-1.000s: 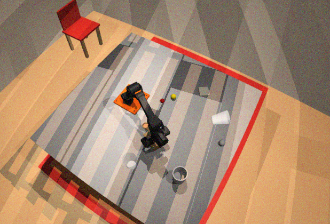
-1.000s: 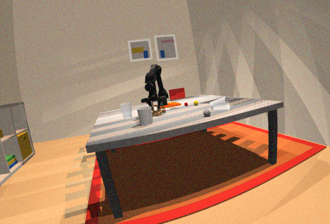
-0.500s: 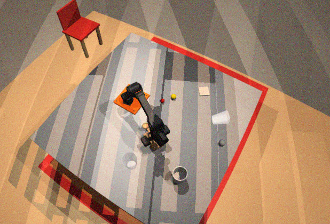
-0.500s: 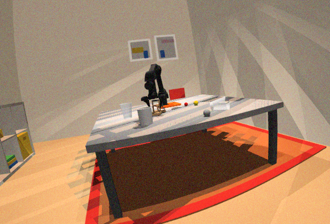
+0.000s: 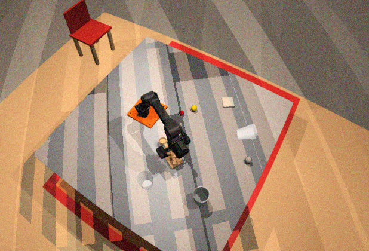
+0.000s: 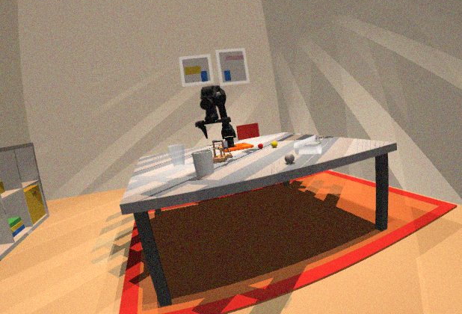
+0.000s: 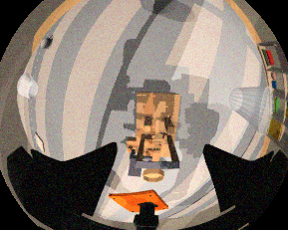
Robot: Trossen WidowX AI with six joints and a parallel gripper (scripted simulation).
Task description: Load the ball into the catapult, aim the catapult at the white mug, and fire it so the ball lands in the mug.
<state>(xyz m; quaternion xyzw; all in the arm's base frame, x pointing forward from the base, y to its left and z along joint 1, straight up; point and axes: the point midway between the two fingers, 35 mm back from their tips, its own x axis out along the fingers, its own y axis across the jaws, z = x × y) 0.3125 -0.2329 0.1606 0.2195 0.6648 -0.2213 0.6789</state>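
The wooden catapult (image 5: pixel 174 162) (image 6: pixel 223 158) (image 7: pixel 157 105) stands on the table. Its round cup (image 5: pixel 162 140) (image 7: pixel 152 175) points toward the orange base plate, and no ball shows in it. My gripper (image 5: pixel 172 152) (image 6: pixel 220 137) (image 7: pixel 162 149) is open and empty above the catapult, with one finger to each side in the wrist view. A small red ball (image 5: pixel 181 113) (image 6: pixel 260 146) and a yellow ball (image 5: pixel 194 108) (image 6: pixel 274 144) lie beyond the arm. A pale, greyish-white mug (image 5: pixel 201 195) (image 6: pixel 202 164) stands upright in front of the catapult.
A clear cup (image 5: pixel 145 180) (image 6: pixel 176 155) (image 7: pixel 251 104) stands left of the mug. A whitish cup (image 5: pixel 247 132) (image 6: pixel 308 146) (image 7: pixel 27 86) lies on its side. A grey ball (image 5: pixel 248 160) (image 6: pixel 289 158) and a cream square (image 5: pixel 228 102) are also on the table. The orange plate (image 5: pixel 151 122) is under my base.
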